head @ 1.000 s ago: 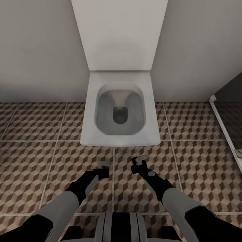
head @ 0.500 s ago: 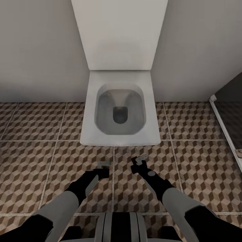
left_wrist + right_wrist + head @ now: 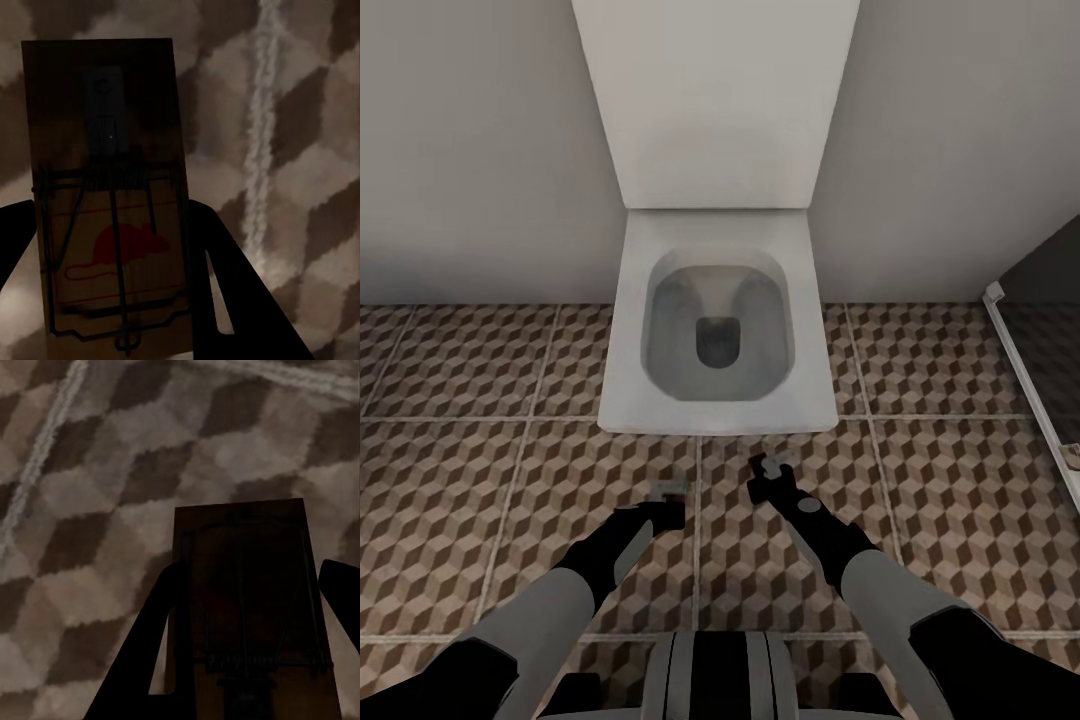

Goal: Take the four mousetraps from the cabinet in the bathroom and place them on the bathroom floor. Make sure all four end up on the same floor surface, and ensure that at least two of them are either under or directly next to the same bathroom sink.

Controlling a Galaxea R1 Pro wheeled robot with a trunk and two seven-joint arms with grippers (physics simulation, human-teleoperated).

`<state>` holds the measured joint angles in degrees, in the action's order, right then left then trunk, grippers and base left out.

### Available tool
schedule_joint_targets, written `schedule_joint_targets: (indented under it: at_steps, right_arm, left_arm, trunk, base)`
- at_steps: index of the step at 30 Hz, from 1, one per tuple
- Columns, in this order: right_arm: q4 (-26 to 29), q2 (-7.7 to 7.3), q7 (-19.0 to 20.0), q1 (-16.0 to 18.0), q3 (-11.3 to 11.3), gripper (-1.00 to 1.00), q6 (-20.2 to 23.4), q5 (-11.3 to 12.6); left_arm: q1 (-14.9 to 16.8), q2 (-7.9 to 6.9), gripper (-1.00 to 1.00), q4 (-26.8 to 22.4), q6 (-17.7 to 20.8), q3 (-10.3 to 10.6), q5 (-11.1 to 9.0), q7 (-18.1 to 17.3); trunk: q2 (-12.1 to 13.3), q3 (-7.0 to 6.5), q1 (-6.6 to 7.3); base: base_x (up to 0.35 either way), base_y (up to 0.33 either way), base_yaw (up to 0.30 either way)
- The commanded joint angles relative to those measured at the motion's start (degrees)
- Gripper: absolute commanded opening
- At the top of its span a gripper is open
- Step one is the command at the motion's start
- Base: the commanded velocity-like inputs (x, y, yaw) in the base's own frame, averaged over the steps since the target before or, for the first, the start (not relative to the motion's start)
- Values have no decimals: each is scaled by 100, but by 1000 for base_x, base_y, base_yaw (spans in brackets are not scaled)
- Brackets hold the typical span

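Note:
Each gripper holds one mousetrap low over the bathroom floor [image 3: 460, 480], just in front of a white toilet. In the left wrist view a tan mousetrap [image 3: 112, 202] with a black spring bar and a red mouse print sits between the dark fingers [image 3: 225, 285]. My left gripper [image 3: 668, 494] is shut on it. The right wrist view has a second mousetrap [image 3: 251, 600], in shadow, clamped between the fingers [image 3: 150, 660] of my right gripper [image 3: 768, 472]. The cabinet and the bathroom sink are out of view.
The square white toilet [image 3: 715, 330] with its lid up stands against the pale wall directly ahead. A dark panel with a white frame [image 3: 1020, 340] runs along the right edge. Cube-patterned tiles spread to both sides of the toilet.
My right gripper has shifted slightly to the left and forward with its mousetrap. The left arm and the camera have stayed still.

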<state>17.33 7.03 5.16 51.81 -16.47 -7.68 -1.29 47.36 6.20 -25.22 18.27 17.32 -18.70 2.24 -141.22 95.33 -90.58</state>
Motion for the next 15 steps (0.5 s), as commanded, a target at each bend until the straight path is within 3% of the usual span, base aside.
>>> schedule_joint_targets:
  at_steps: [1,4,9,15]
  right_arm:
    - [-6,0,10,3,0,-100,-26,-12]
    - [-3,0,11,4,-5,-100,-53,-12]
    - [-3,0,6,5,-19,-100,-65,-22]
    - [-9,0,7,5,-31,-100,-67,-30]
  left_arm:
    - [2,-5,-100,-9,22,35,-37,39]
    - [2,-8,-100,-9,-29,38,-33,39]
    - [-3,-19,-100,8,-553,43,-25,42]
    - [-7,-25,-100,65,-838,44,-21,47]
  trunk:
    - [-1,3,1]
    - [-1,3,1]
    - [-1,3,1]
    - [-1,3,1]
  base:
    - [0,0,0]
    - [0,0,0]
    - [0,0,0]
    - [0,0,0]
